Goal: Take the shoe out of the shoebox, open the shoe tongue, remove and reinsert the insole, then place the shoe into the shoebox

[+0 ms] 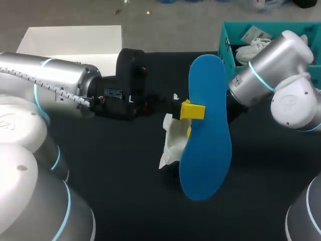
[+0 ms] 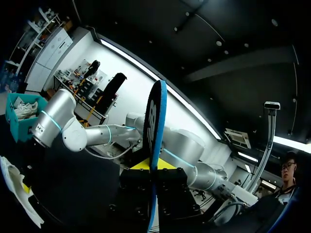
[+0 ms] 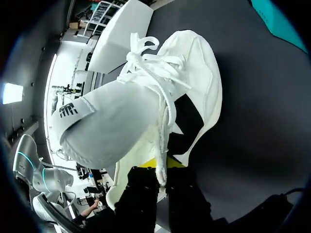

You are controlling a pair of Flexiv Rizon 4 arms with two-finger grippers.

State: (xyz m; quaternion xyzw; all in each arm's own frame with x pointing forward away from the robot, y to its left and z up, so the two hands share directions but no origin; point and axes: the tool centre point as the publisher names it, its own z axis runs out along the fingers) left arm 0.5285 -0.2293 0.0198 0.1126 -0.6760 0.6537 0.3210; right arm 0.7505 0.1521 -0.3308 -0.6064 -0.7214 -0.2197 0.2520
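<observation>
My left gripper [image 1: 193, 111] is shut on a large blue insole [image 1: 206, 145], held on edge above the middle of the table. In the left wrist view the insole [image 2: 156, 126] stands edge-on between the yellow tips of that gripper [image 2: 151, 167]. Behind the insole lies the white shoe [image 1: 172, 140], mostly hidden. My right arm [image 1: 266, 70] comes in from the right, its gripper hidden behind the insole. In the right wrist view my right gripper [image 3: 163, 167] is shut on the side wall of the shoe [image 3: 199, 73], whose grey tongue [image 3: 107, 126] is folded up and out, laces loose.
A teal shoebox [image 1: 228, 42] stands at the back right with another white shoe [image 1: 253, 47] inside. A white lid [image 1: 75, 40] lies at the back left. The black table top [image 1: 125, 191] is bare at the front.
</observation>
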